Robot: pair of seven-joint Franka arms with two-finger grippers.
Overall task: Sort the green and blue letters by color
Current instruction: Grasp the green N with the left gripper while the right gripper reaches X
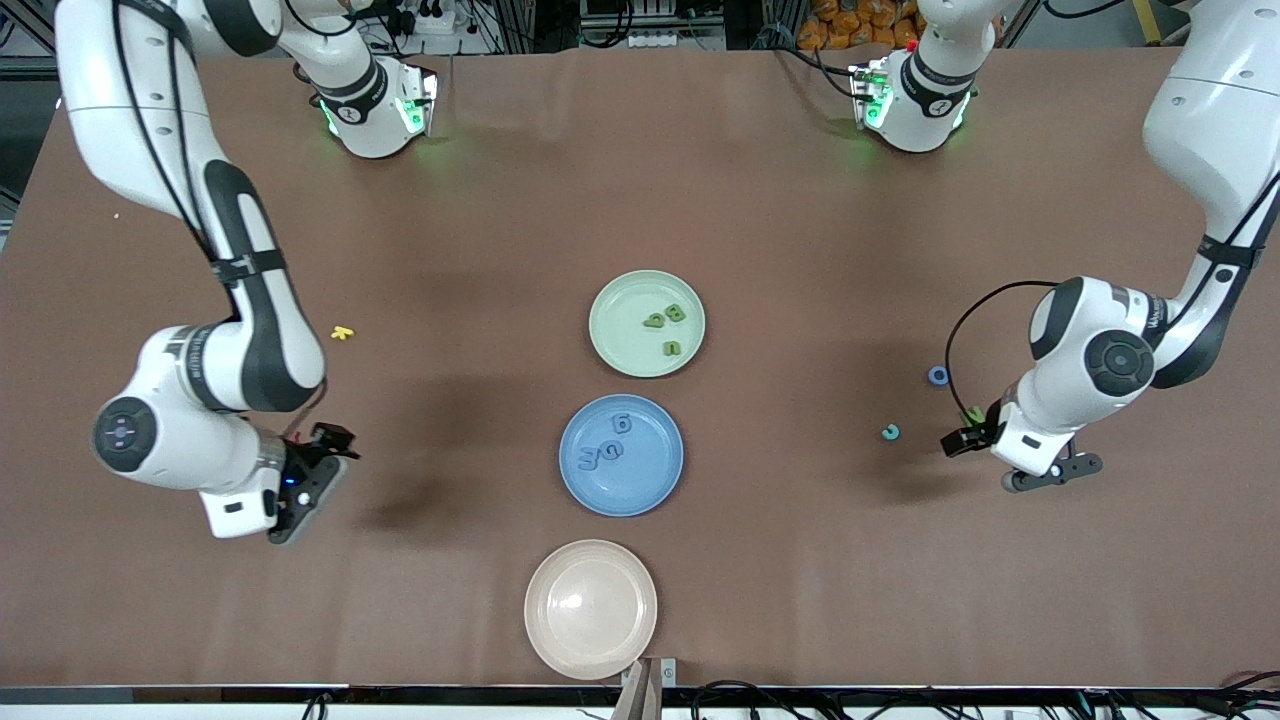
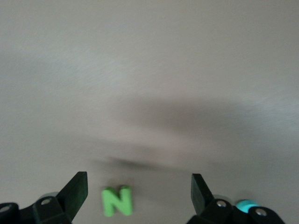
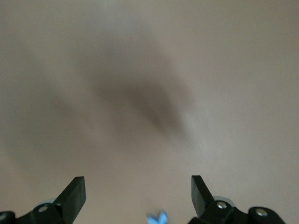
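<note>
Green foam N point(image 2: 117, 201) is lying flat on the brown table point(image 1: 800, 200) at the lower middle of the left wrist view, sitting between the open fingers of the left gripper point(image 2: 140, 186), jaws standing wide and holding nothing. In the front view it is peeking out green at the right of the frame point(image 1: 972, 413), mostly hidden under the wrist. It is looking light, soft and squashy, thin, likely to slip or tip if nipped at a corner; best pinching across the two outer uprights. Its uprights are pointing roughly along the gripper's view axis, long axis hard to call, nearly square. Green plate point(image 1: 647, 323) at frame centre is already holding green letters, blue plate point(image 1: 621, 455) just below it blue ones. Right gripper point(image 3: 138, 189) is moving at lower left of the front view, jaws wide, empty, a small blue piece point(image 3: 157, 218) beneath it.
</note>
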